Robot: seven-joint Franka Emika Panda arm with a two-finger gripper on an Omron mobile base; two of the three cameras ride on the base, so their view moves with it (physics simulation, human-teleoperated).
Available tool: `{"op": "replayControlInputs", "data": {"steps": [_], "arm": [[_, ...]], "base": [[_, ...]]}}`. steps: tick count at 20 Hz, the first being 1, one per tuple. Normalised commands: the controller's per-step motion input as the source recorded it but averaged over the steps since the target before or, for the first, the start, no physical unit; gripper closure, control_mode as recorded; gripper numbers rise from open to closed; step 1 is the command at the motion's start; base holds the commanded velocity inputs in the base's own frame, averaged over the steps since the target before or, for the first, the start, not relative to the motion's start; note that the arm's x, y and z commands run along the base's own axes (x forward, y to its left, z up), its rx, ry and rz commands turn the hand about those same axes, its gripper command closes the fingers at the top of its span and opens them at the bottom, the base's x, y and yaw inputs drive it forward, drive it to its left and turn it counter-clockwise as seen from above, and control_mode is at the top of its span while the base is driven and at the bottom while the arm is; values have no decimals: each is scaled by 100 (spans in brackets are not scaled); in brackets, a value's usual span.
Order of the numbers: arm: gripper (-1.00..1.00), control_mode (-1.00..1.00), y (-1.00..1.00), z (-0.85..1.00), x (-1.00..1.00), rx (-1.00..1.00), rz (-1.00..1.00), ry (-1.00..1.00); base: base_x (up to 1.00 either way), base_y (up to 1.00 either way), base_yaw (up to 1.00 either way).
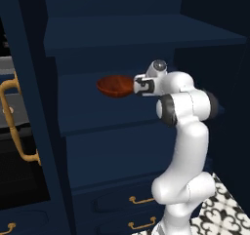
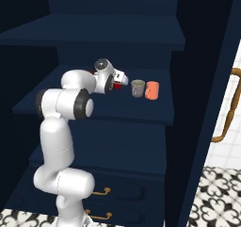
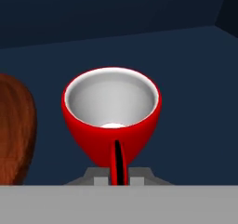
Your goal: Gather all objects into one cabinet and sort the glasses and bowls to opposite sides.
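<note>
Pincer (image 3: 116,180) is clamped on the handle of the red cup (image 3: 111,118). In the hand view the cup sits directly ahead of the fingertips, mouth open toward the camera, white inside; its thin handle runs down between the two tips, which stand nearly together. Whether the cup is resting on the shelf (image 2: 94,110) or just lifted off it I cannot tell.

Wooden bowl (image 1: 115,86): just beside the pincer on its left in the hand view, close to the cup but with a gap showing. In the left base view it lies beyond the hand on the same shelf.

Salmon-orange cup (image 2: 151,90): well out to the pincer's right in the right base view, near the cabinet (image 2: 197,127) side wall. A small grey cup (image 2: 137,88) stands touching or just beside it, between it and the pincer.

Step in hand, as judged: the red cup is gripped for transfer to the cups' side; the bowl already holds the opposite side.

Next move calls for: a small lift, travel rightward along the shelf away from the bowl, set-down short of the grey cup without knocking it, then release of the handle.
</note>
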Motion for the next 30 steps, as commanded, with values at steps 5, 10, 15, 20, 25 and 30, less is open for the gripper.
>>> {"op": "replayControlInputs", "data": {"steps": [5, 10, 15, 20, 25, 30], "arm": [[100, -100, -28, 0, -51, -2, -1, 0], [100, -100, -20, 0, -47, -1, -1, 0], [100, -100, -18, 0, -17, -2, -3, 0], [100, -100, -16, 0, -8, -2, -2, 0], [100, -100, -5, 0, -11, -1, -1, 0], [100, -100, -2, 0, -11, -1, -1, 0]], "base": [[0, 0, 0], [0, 0, 0], [0, 0, 0], [0, 0, 0], [0, 0, 0], [0, 0, 0]]}}
